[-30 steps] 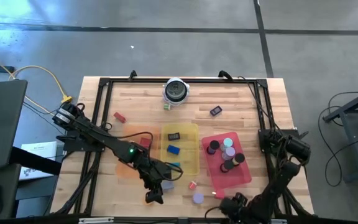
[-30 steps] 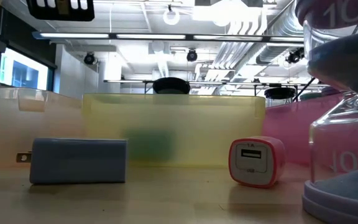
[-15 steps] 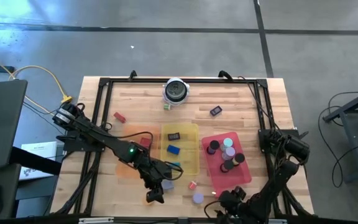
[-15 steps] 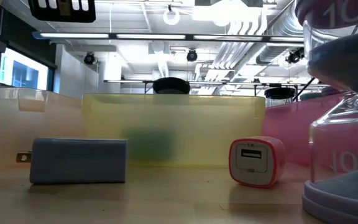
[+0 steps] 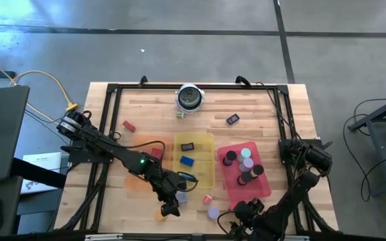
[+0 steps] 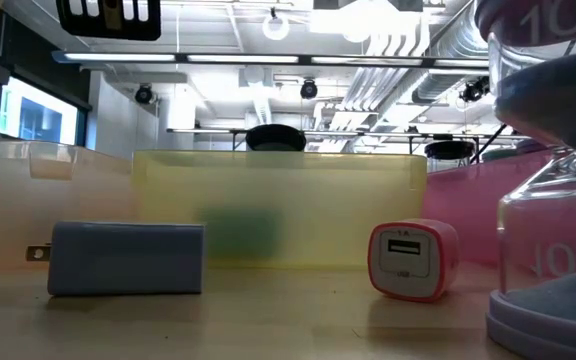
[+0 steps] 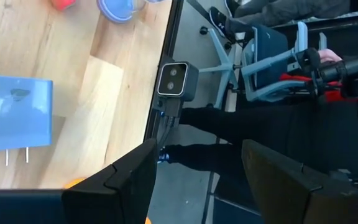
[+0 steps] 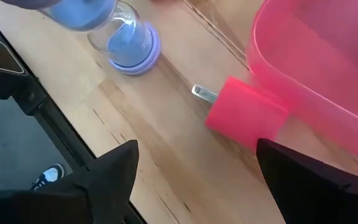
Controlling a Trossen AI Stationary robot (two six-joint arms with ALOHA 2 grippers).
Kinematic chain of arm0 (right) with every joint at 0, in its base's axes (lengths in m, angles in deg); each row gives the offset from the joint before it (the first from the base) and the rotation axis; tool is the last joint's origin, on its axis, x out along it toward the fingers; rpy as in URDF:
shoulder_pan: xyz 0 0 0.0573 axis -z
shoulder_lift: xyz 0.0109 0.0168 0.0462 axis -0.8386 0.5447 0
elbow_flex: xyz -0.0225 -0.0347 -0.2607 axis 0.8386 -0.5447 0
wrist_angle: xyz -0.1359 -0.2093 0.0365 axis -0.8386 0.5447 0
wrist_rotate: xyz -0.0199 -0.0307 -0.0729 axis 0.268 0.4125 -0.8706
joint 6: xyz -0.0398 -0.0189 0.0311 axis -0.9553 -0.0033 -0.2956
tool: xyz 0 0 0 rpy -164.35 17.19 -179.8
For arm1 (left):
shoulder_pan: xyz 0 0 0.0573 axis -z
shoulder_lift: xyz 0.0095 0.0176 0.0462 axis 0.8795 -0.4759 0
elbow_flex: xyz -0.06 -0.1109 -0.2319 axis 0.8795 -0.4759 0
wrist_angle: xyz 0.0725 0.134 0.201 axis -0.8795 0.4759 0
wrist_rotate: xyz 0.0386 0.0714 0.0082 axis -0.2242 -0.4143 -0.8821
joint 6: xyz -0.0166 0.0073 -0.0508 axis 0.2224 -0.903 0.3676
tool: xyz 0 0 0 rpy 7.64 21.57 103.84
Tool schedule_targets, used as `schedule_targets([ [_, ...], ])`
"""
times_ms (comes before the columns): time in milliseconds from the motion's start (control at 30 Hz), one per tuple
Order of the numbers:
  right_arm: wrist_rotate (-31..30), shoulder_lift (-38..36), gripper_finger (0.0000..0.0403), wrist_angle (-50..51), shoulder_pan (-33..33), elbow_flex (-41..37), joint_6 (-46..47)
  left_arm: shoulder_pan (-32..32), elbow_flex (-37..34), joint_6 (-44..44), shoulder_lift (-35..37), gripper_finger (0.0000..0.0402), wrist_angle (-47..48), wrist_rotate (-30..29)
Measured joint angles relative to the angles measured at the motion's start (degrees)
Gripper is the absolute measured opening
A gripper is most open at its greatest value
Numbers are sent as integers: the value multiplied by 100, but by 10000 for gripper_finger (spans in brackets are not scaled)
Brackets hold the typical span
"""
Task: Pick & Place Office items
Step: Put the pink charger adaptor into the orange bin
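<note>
Now | left gripper (image 5: 168, 210) fingers apart, empty, beside blue charger (image 7: 14, 121) | right gripper (image 5: 241, 217) apart, near pink plug (image 8: 246, 112)

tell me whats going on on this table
Two robot arms are sorting small office items into coloured trays. The left gripper hangs open near the table's front edge, holding nothing, by a blue plug block. The right gripper is open too, near a pink plug beside the red tray.

grey concrete floor (image 5: 179, 53), ceiling strip lights (image 6: 268, 58) overhead
</note>
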Motion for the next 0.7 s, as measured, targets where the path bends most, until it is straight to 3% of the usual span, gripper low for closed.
schedule_targets([
  [267, 380, 22, 318, 341, -50, -4, 0, 2, 0, 0, 0, 227, -1, -110],
  [700, 379, 22, 318, 578, -23, -4, 68, 2, 0, -22, 0, 227, 0, -244],
])
